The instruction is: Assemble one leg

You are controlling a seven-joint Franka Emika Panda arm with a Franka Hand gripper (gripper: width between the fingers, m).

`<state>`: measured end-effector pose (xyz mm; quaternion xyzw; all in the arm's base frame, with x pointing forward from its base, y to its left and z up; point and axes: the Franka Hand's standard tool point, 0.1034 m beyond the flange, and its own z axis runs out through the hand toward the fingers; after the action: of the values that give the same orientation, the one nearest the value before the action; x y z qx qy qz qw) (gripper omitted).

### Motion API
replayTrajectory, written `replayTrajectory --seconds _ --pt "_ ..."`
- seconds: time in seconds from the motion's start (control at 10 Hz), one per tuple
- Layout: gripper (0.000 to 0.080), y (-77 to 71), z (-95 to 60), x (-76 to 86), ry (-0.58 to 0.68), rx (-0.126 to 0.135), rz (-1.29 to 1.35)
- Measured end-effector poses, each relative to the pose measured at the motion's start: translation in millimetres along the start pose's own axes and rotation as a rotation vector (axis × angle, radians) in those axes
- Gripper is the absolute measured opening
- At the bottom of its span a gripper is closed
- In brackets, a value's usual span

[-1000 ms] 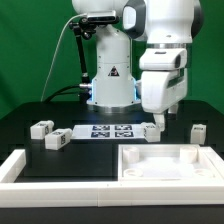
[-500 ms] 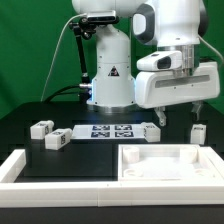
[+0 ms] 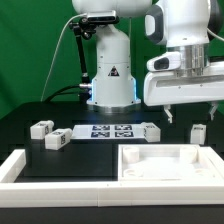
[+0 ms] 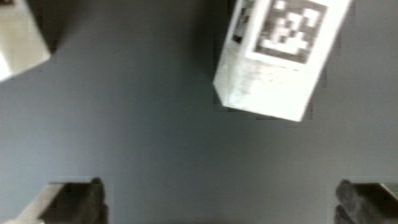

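Note:
Several small white legs with square tags lie on the black table. Two lie at the exterior view's left (image 3: 41,128) (image 3: 57,140), one at the marker board's end (image 3: 150,130) and one at the far right (image 3: 198,132). My gripper (image 3: 190,115) hangs open and empty just above the far right leg, with a finger on each side of it and higher up. In the wrist view one leg (image 4: 276,60) lies on the table ahead of the open gripper (image 4: 222,205), clear of both fingertips (image 4: 71,200).
The marker board (image 3: 105,131) lies mid-table. The large white rimmed tray-like part (image 3: 135,168) sits in front at the exterior view's right. A white rail (image 3: 20,165) runs along the front left. The robot base stands behind. A white edge (image 4: 18,45) shows in the wrist view.
The gripper has swung to the exterior view's right, from above the leg at the marker board's end to above the far right leg, turning its fingers broadside. No part has moved.

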<state>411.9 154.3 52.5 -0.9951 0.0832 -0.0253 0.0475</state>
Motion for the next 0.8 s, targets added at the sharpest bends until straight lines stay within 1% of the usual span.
replayTrajectory --seconds 0.2,0.3,0.4,0.5,0.6,0.7,0.8 --pt "0.0649 0.9 0.2 -0.3 -0.005 0.009 0.166" --pt "0.0649 -4.6 0.7 -3.9 -0.008 0.011 0.207" --pt "0.0649 -5.7 1.1 -5.4 -0.014 0.009 0.192" --pt "0.0649 -2.7 1.1 -3.9 -0.029 0.004 0.18" --pt "0.0649 -3.0 1.3 -4.4 -0.031 0.003 0.175" --pt "0.0649 0.5 2.3 -6.5 -0.073 -0.008 0.152" --pt "0.0649 4.6 2.1 -7.6 -0.151 -0.02 0.147"
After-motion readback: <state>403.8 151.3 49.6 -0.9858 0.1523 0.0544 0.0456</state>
